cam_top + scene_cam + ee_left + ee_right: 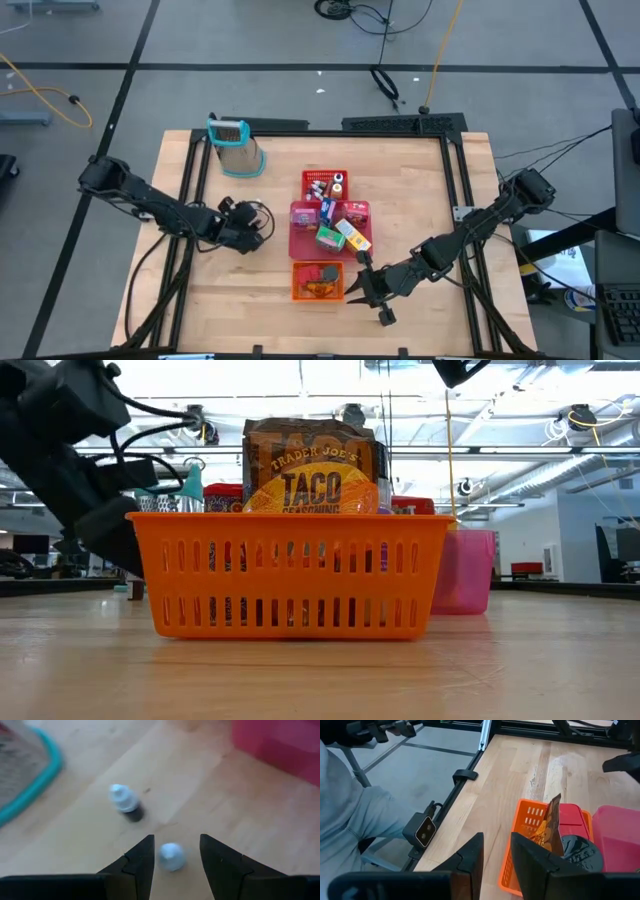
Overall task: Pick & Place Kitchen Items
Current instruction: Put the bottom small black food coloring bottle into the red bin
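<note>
Low view — orange basket (290, 575) holds taco seasoning packet (312, 472); both claws open, empty.

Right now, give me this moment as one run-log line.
left tool: open around white-capped shaker | right tool: open, empty, near orange basket | second shaker: on table

A tall metal grater (236, 146) with a teal handle stands near the wooden table's (260, 280) far-left corner. 3 containers sit in a row — red tray (312, 179), pink tray (300, 236), orange basket (300, 284).
</note>
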